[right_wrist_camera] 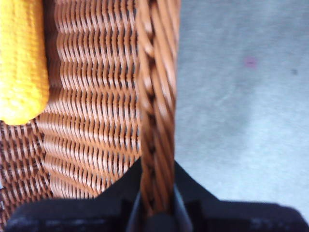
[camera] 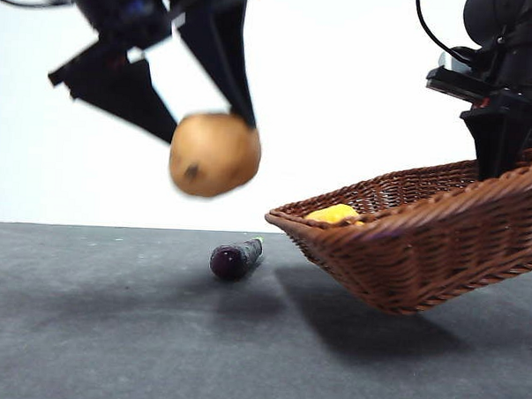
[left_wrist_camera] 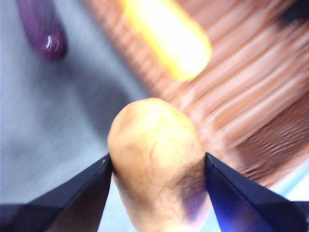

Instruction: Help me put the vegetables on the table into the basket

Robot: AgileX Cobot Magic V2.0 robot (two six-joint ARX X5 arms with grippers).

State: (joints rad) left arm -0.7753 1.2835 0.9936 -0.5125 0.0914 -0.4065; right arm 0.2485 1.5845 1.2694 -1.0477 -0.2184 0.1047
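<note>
We see the left gripper [camera: 207, 131] clamping the potato [camera: 215, 154] airborne beside the basket [camera: 441, 242] rim, which the right gripper [right_wrist_camera: 157, 203] pinches

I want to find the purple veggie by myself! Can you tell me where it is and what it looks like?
Start at the big brown woven basket, which the right end effector holds tilted above the table. Look below its low rim, where the eggplant lies alone on the grey surface. It is slim, shiny dark purple, unlike the round tan potato in the left end effector.

Corn [camera: 334, 214] in basket [camera: 440, 251]; eggplant [camera: 235, 259] on table [camera: 110, 334].
</note>
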